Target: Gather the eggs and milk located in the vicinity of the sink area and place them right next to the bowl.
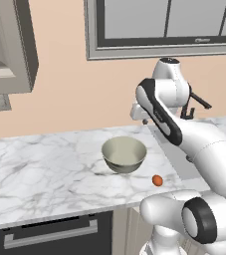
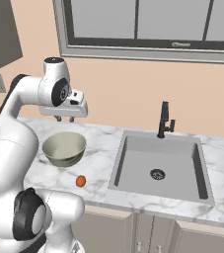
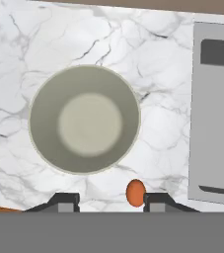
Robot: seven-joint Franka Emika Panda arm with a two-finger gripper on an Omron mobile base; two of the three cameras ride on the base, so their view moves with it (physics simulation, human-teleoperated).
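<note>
grey-beige bowl [image 3: 85,120], orange-brown egg [image 3: 135,192], grey-veined white marble counter [image 1: 40,169]

Marble counter [image 1: 40,169] bearing a grey-beige bowl [image 1: 124,155] with paler inside; an orange-brown egg [image 1: 157,180] lies near it, apart, toward the counter's front edge. The white arm [image 1: 184,134] crosses above the sink (basin mostly hidden); black faucet [image 1: 194,103] behind.

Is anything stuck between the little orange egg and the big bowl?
No. Only bare marble counter lies between the orange-brown egg and the bowl. The gripper hangs above, empty, with nothing below it blocking either.
</note>
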